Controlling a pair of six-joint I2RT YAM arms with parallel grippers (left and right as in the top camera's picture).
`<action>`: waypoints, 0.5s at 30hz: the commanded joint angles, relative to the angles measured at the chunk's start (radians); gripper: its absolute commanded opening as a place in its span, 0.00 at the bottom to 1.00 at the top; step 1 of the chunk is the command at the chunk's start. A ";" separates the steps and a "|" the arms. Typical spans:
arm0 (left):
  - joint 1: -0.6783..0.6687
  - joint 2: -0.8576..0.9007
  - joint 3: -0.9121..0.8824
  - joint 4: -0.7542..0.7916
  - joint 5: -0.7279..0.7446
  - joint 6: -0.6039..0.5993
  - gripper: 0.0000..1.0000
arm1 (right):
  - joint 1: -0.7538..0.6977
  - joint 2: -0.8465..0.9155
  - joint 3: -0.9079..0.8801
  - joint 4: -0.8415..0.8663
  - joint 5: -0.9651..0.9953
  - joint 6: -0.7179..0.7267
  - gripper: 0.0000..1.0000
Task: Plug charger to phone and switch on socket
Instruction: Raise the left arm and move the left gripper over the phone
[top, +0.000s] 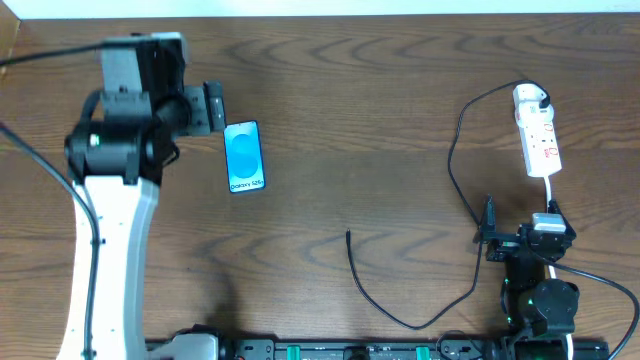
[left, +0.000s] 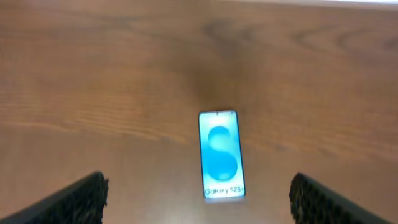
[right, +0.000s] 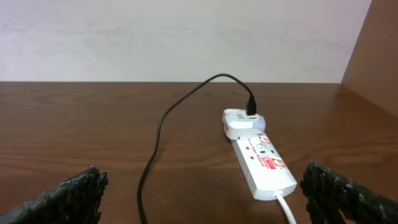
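Note:
The phone (top: 245, 157) lies flat on the table left of centre, blue screen up; in the left wrist view (left: 221, 154) it sits ahead, between the fingers. My left gripper (top: 210, 108) (left: 198, 208) is open wide and empty, just up-left of the phone. The socket (top: 538, 135) (right: 261, 163) lies at the far right with the charger's white plug (top: 530, 97) (right: 239, 121) in its far end. The charger cable (top: 455, 170) (right: 158, 130) loops left and down to its free tip (top: 348, 235) mid-table. My right gripper (top: 522, 225) (right: 203, 186) is open and empty, just short of the socket's near end.
The socket's white cord (top: 550, 195) (right: 287, 208) runs from its near end toward the right arm. A wooden side wall (right: 373, 56) stands to the right of the socket. A pale wall (right: 186, 37) lies behind the table.

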 joint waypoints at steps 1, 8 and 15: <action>0.004 0.084 0.117 -0.068 0.010 -0.009 0.93 | 0.013 -0.006 -0.001 -0.003 0.008 0.014 0.99; 0.004 0.246 0.208 -0.195 0.014 -0.058 0.93 | 0.013 -0.006 -0.001 -0.003 0.008 0.014 0.99; 0.003 0.345 0.207 -0.257 0.017 -0.057 0.93 | 0.013 -0.006 -0.001 -0.003 0.008 0.014 0.99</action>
